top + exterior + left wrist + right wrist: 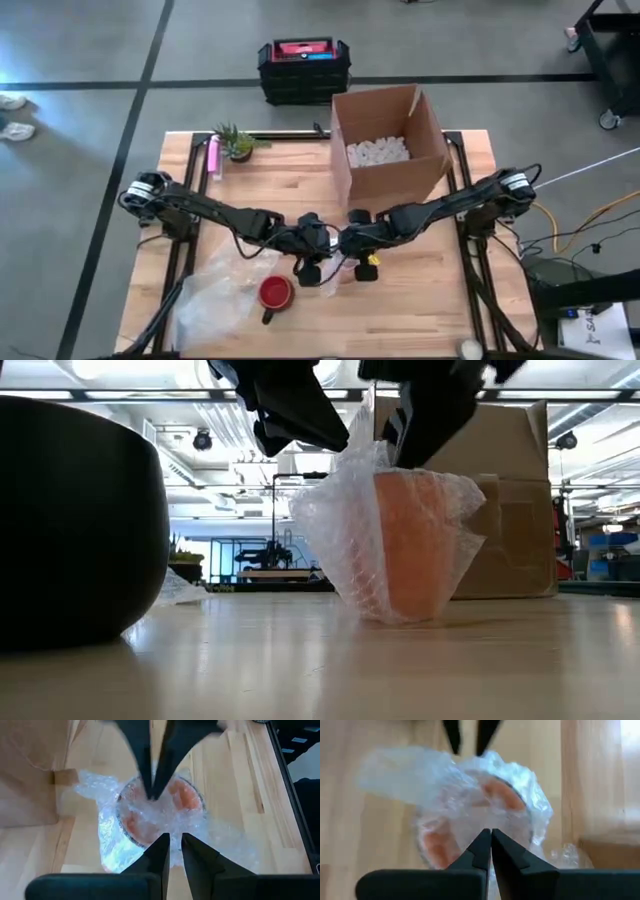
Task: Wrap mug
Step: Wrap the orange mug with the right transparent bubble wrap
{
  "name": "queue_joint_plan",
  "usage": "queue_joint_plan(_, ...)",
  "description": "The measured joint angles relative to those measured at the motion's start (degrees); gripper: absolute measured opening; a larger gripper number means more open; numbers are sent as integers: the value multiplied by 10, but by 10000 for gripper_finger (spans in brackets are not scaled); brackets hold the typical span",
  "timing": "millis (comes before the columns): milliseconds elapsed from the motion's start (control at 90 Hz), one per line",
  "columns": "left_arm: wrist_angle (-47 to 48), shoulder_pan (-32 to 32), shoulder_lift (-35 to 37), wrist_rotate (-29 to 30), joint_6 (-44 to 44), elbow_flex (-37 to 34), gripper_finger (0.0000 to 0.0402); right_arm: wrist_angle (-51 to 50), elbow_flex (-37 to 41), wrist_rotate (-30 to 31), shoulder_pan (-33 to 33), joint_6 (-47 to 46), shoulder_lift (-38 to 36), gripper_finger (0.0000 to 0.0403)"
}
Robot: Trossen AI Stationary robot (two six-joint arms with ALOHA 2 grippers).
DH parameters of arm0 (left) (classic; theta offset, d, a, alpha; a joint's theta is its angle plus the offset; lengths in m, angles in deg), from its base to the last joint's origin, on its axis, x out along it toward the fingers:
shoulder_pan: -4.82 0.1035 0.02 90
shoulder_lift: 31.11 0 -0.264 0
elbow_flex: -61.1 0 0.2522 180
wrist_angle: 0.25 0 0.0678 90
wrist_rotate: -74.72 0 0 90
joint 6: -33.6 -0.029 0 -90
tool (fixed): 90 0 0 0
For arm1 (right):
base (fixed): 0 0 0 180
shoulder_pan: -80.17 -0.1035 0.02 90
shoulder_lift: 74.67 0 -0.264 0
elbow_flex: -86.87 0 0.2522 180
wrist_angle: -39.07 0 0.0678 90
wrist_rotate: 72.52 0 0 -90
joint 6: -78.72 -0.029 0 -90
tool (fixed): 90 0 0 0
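Shows the orange mug (420,540) upright on the wooden table (400,670), backed in the low view by a cardboard box (390,140), with bubble wrap (335,525) drawn up its sides and gathered loosely over the rim. Places both hands directly above the mouth, facing each other across it, presumably to tuck the loose film down into the opening and so lock the wrap in place. Presents the left hand (172,839) narrowly parted, poised just over the crumpled film and gripping nothing visible. Presents the right hand (491,832) with tips pressed together at the film over the mouth, any fold pinched between them impossible to confirm. Leaves a separate sheet of bubble wrap lying on the table toward the left arm's side. Hides the handle behind film in the low and wrist views. Cuts off both arms at the upper edge of the low view. Blocks the near left of the low view with a dark rounded object (70,520) of uncertain identity. Renders the box contents as pale lumps only, probably packing fill.
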Motion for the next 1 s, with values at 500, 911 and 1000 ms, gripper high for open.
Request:
queue_joint_plan(500, -6, 0, 0, 0, 0, 0, 36, 3, -8, 2, 0, 20, 96, 0)
queue_joint_plan(911, -1, -2, 0, 0, -2, -1, 36, -37, -62, -6, -1, 35, 36, 0)
queue_joint_plan(1000, 2, -5, 0, 0, -2, -1, 36, -34, -64, -7, -2, 35, 24, 0)
